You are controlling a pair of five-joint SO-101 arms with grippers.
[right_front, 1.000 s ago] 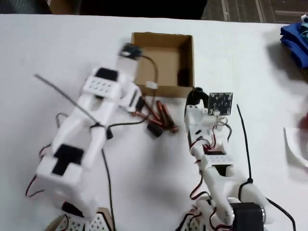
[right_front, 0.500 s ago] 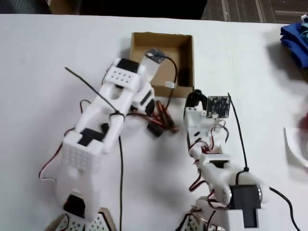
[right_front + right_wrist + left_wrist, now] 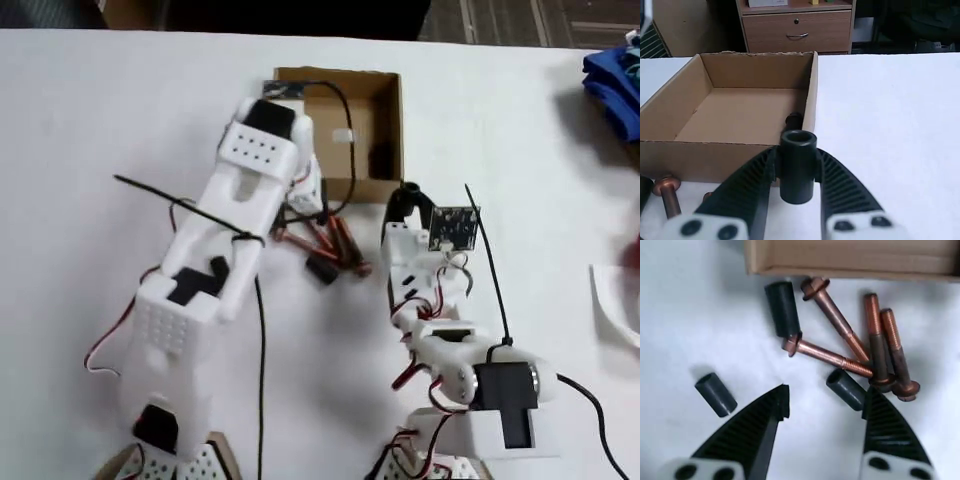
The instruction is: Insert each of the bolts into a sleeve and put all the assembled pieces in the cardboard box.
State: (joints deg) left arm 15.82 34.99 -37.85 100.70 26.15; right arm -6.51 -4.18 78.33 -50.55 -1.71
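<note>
White table (image 3: 90,100) fills the high view, with the cardboard box (image 3: 337,73) at upper centre and a blue cloth (image 3: 612,85) well apart at the upper right edge. Over the last second the left arm (image 3: 225,235) has shifted only slightly, already stretched toward the box. Its wrist now hangs over the box's near left corner, and the left gripper (image 3: 829,396) looks straight down on the loose parts, jaws spread wide and holding nothing. Four copper bolts (image 3: 832,317) lie fanned on the table just below the box's near wall, with three loose sleeves (image 3: 782,307) among them, one nearly between the spread jaws. The right gripper (image 3: 796,161) has stayed just below the box's near right corner, clamped on an upright sleeve (image 3: 797,145). A dark piece (image 3: 793,120) lies inside the box by its right wall; what it is I cannot tell. The left arm looks set to pick a bolt for the waiting sleeve. Room there is tight: one bolt head lies just beside the cardboard wall, and the shanks touch near their ends. The stretch of table between the two arms, at lower centre, gives more room for joining parts.
</note>
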